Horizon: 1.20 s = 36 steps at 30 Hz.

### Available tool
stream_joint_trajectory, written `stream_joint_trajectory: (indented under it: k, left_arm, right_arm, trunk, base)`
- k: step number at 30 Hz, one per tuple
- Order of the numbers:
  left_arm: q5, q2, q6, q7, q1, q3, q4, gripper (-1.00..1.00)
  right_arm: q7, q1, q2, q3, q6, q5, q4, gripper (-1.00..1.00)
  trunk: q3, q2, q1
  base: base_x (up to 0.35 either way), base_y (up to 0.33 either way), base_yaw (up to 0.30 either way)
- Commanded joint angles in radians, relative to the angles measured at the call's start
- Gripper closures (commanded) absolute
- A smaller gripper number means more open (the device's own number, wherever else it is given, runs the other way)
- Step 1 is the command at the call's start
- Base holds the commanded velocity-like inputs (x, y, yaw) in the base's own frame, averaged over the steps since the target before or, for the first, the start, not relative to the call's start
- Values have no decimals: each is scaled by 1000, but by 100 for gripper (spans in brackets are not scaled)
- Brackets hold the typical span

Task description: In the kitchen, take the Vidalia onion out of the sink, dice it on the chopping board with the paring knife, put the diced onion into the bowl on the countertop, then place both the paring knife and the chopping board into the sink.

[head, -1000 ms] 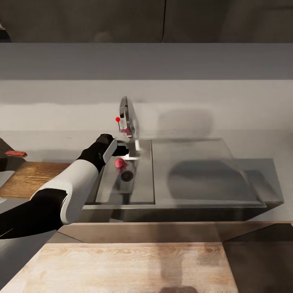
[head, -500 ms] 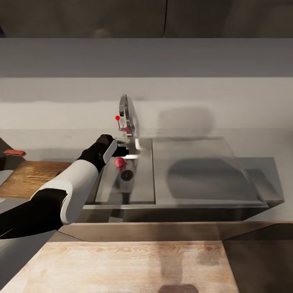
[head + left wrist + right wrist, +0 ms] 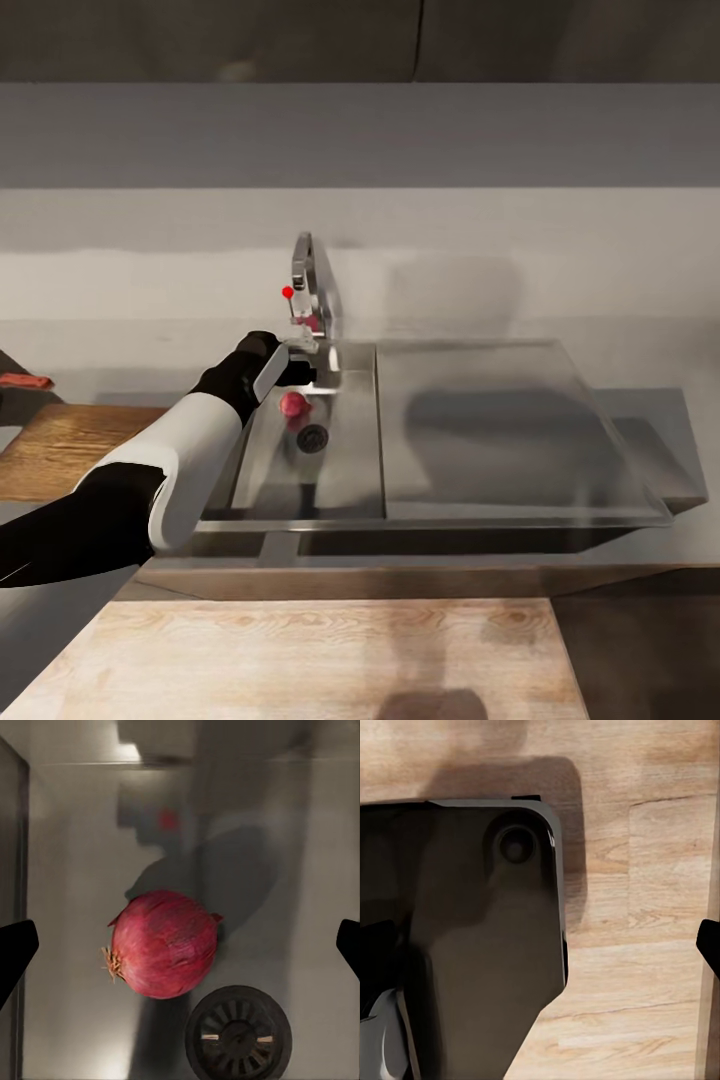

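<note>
The Vidalia onion point(image 3: 293, 403) point(image 3: 165, 943), a pinkish-red bulb, lies on the floor of the sink point(image 3: 345, 480) beside the round dark drain point(image 3: 312, 437) point(image 3: 238, 1033). My left gripper point(image 3: 300, 374) point(image 3: 180, 945) hovers just above it, open, with a dark fingertip point(image 3: 15, 949) on either side of the bulb and not touching it. The chopping board point(image 3: 60, 445) lies on the countertop point(image 3: 640, 350) at the left, with the paring knife's red handle point(image 3: 25, 381) behind it. The bowl is out of view. In the right wrist view one fingertip point(image 3: 711, 941) shows at the frame's edge.
The chrome faucet point(image 3: 312, 275) with its tiny red knob point(image 3: 288, 292) rises right behind my left gripper. The flat drainboard point(image 3: 490, 430) stretches right of the basin. In the right wrist view the robot's dark base point(image 3: 472, 930) stands on light wooden flooring point(image 3: 645, 870).
The head camera has shifted, so the sink sits a little differently in the picture. My left gripper still hangs over the onion, which has not moved.
</note>
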Motion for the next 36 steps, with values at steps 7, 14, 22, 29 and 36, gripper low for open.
stream_joint_trajectory:
  k: [7,14,22,29,36]
  left_arm:
    - [10,0,2,8,-1,-6,9,-100]
    - [10,0,2,8,-1,-5,12,-100]
    - [10,0,2,7,0,-6,13,-100]
    - [10,0,2,6,11,-6,12,-100]
    - [10,0,2,6,12,-5,11,-100]
  right_arm:
    - [6,0,1,-9,-3,4,0,-100]
    - [7,0,1,-9,-3,4,0,-100]
    - [7,0,1,-9,-3,4,0,-100]
    - [7,0,1,-9,-3,4,0,-100]
    - [7,0,1,-9,-3,4,0,-100]
  trunk:
    - [-9,-2,1]
    - [-16,-2,1]
    - [-25,-2,1]
    - [-32,-2,1]
    - [-40,-2,1]
  base:
    - [84,0,0]
    - [74,0,0]
    - [-178,0,0]
    - [-70,0,0]
    - [-4,0,0]
